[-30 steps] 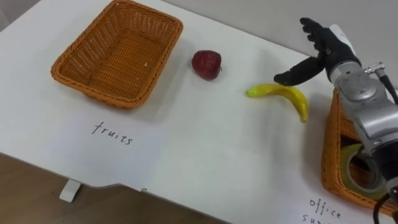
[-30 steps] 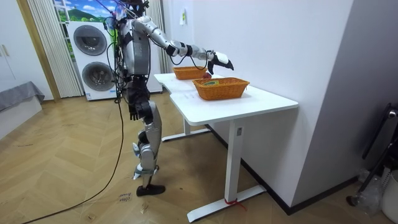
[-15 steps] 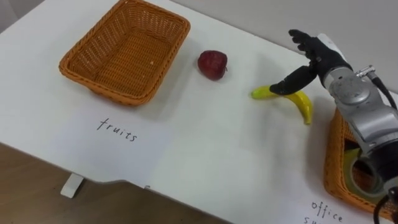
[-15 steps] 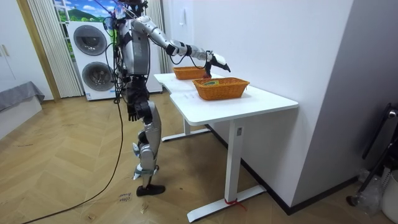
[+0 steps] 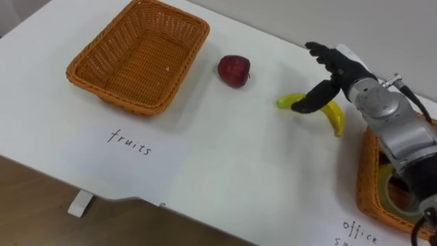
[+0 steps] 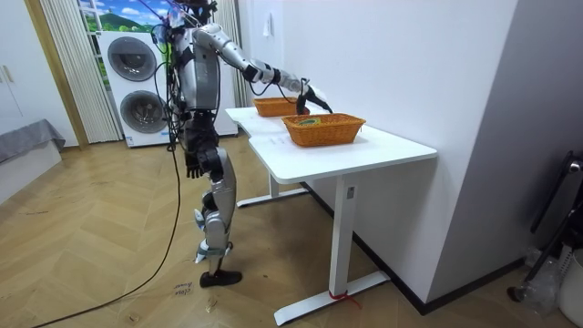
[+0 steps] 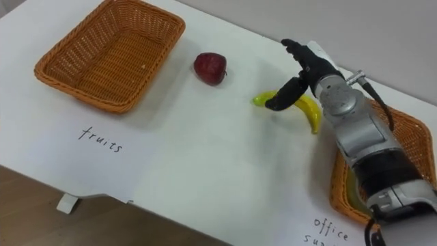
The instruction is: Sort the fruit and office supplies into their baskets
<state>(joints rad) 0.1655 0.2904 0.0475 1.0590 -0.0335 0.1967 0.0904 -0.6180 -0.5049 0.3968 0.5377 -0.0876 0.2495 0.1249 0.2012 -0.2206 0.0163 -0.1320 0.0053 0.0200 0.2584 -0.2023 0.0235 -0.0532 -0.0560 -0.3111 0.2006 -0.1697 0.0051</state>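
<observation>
A yellow banana (image 5: 330, 113) lies on the white table (image 5: 232, 164), right of a dark red apple (image 5: 234, 70). My right hand (image 5: 336, 63) hovers open just over the banana's left half, fingers spread toward the far edge and the thumb (image 5: 311, 101) reaching across above the fruit. The empty wicker fruit basket (image 5: 136, 55) stands at the far left. At the right edge sits the office basket (image 5: 366, 179), partly hidden by my forearm, with a roll of tape (image 5: 392, 190) inside. In the room view my left hand (image 6: 194, 167) hangs by my side.
A paper sheet with a handwritten label (image 5: 128, 144) lies in front of the fruit basket, and another label (image 5: 358, 229) lies before the office basket. The table's near edge runs along the lower left. In the room view I stand at the table's long side.
My right hand has moved left and down over the banana, and its thumb now hovers above the fruit. The banana and apple lie where they were.
</observation>
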